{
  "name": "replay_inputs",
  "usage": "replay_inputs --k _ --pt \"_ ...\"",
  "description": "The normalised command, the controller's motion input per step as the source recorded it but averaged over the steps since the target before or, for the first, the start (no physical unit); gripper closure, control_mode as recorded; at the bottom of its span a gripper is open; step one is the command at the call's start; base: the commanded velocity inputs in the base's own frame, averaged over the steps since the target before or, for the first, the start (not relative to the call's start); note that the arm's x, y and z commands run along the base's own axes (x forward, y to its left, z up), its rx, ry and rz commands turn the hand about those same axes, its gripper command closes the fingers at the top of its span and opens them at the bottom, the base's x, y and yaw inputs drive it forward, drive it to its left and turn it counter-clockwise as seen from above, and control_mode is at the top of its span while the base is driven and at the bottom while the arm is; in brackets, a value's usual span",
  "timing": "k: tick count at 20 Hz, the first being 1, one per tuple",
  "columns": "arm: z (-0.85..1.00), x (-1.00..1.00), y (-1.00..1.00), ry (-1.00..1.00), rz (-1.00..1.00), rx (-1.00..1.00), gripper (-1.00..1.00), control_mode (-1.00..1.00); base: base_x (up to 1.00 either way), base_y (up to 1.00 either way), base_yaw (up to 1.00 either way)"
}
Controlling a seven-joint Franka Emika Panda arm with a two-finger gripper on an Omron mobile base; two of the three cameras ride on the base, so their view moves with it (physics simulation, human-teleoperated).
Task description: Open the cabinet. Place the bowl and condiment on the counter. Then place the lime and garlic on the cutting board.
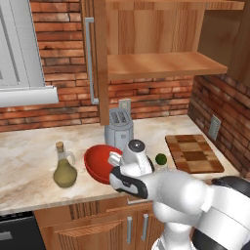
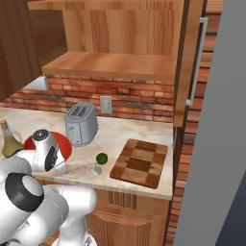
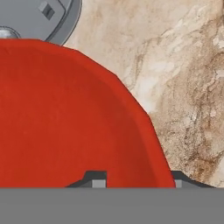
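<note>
Now releasing: bowl (image 1: 99,163) sits on bench (image 1: 29,156) beside bottle (image 1: 64,167), before the toaster (image 1: 118,128). Pincer (image 3: 135,183) straddles its rim, jaws apart, not clamping. Best lift straight up, clearing the rim before swinging away.

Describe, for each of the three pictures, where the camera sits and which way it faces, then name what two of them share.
Left base view: behind the arm's left, facing the open cabinet, counter, olive-green bottle; arm at lower right.
Right base view: behind its right, facing the toaster, lime, cutting board; arm at lower left.
Hand view: on the hand, looking into the red bowl; fingertips straddle its rim.
All share the bowl.
</note>
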Motion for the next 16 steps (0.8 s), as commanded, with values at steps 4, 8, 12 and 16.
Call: replay_inputs --k 4,8,12,16 --pt "-0.33 0.07 -0.33 -0.02 0.00 0.00 -1.00 -1.00 0.00 0.00 0.00" --pt "-0.28 0.04 -0.31 -0.02 0.00 0.00 -1.00 -1.00 0.00 0.00 0.00" --pt "0.13 -0.08 -0.32 -0.08 0.00 0.05 -1.00 -1.00 0.00 0.00 0.00" --pt "0.44 -0.26 -0.36 -0.09 0.00 0.10 -1.00 -1.00 0.00 0.00 0.00"
